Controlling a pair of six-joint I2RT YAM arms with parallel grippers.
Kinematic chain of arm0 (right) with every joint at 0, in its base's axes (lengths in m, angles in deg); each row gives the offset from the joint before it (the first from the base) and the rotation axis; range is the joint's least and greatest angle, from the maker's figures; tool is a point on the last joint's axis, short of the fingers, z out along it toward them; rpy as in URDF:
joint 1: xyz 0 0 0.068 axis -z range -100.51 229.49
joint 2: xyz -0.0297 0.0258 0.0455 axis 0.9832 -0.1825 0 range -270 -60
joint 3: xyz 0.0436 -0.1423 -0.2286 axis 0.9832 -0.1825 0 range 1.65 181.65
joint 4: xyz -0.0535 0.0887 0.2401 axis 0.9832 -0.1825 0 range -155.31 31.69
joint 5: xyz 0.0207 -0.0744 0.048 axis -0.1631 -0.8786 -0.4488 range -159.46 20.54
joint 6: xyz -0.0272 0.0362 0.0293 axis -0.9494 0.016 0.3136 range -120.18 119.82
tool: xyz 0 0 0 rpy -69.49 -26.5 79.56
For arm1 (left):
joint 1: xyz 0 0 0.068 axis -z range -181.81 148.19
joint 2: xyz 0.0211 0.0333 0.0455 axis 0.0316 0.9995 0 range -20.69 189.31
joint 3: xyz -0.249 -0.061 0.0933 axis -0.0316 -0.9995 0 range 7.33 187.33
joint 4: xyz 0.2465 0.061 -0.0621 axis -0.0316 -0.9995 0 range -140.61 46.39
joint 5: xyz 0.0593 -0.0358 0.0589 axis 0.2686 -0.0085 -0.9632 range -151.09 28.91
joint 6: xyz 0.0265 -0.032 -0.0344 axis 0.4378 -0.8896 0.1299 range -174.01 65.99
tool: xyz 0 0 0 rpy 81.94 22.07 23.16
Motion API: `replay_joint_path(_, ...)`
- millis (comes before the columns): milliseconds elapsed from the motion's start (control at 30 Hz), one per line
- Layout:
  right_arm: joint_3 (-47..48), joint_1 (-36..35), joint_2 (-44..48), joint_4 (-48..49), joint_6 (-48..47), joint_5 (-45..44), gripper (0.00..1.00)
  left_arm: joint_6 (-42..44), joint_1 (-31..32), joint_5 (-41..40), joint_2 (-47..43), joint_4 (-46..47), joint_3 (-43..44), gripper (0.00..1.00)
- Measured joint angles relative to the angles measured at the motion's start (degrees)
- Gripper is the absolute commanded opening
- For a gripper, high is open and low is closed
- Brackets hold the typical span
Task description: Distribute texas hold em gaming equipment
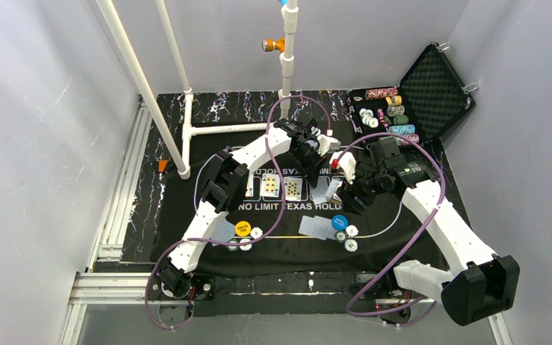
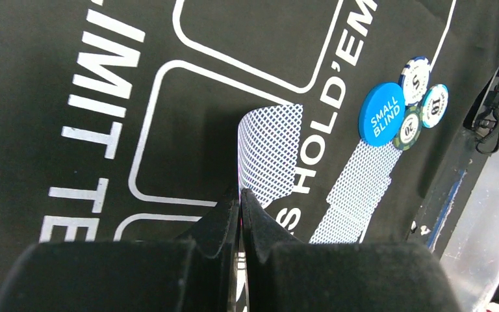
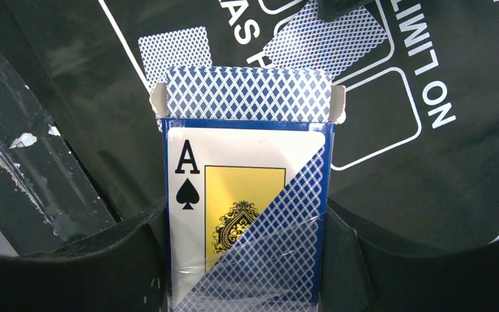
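My left gripper [image 1: 323, 170] [image 2: 240, 192] is shut low over the mat. A thin pale card edge shows between its tips, and a blue-backed playing card [image 2: 269, 153] [image 3: 325, 42] fans out from them over the "HOLD'EM" print. My right gripper [image 1: 346, 192] [image 3: 243, 221] is shut on an open card box [image 3: 247, 195] with an ace of spades on it, held just right of the left gripper. Three face-up cards [image 1: 272, 187] lie in the printed boxes. Face-down cards [image 1: 315, 227] [image 2: 357, 195] lie by the blue button [image 1: 339, 221] [image 2: 382, 114] and its chips [image 1: 348, 237] [image 2: 414, 78].
The yellow button [image 1: 242, 228], chips [image 1: 256, 233] and face-down cards [image 1: 223, 233] sit at the front left of the black mat [image 1: 187, 237]. The open black case [image 1: 435, 90] holds chip stacks [image 1: 392, 108] at the back right. A white pipe frame [image 1: 187, 129] stands at the back left.
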Motion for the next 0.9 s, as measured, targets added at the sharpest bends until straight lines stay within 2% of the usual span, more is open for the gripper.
replay_joint_path(133,0.0,0.0,0.0,0.0,0.0,0.0,0.01,0.61,0.0,-1.42,0.85,-0.28,2.25,0.16)
replay_joint_path(233,0.0,0.0,0.0,0.0,0.0,0.0,0.01,0.85,-0.02,-2.67,1.14,-0.28,3.06,0.34)
replay_joint_path(500,0.0,0.0,0.0,0.0,0.02,-0.02,0.01,1.31,-0.13,-5.27,1.75,-0.52,4.15,0.74)
replay_joint_path(600,0.0,0.0,0.0,0.07,0.13,-0.2,0.01,0.39,-0.55,-5.66,1.33,-0.42,4.33,0.8)
replay_joint_path(700,0.0,0.0,0.0,0.33,0.37,-0.28,0.01,-1.81,-1.97,-4.15,0.57,-0.15,3.82,0.81)
replay_joint_path(767,0.0,0.0,0.0,0.55,0.63,-0.39,0.01,-5.4,-4.04,-0.17,-2.71,1.81,-1.33,0.81)
replay_joint_path(900,0.0,0.0,0.0,1.62,1.55,-0.42,0.01,-15.17,-8.5,8.76,-15.19,10.6,-20.13,0.84)
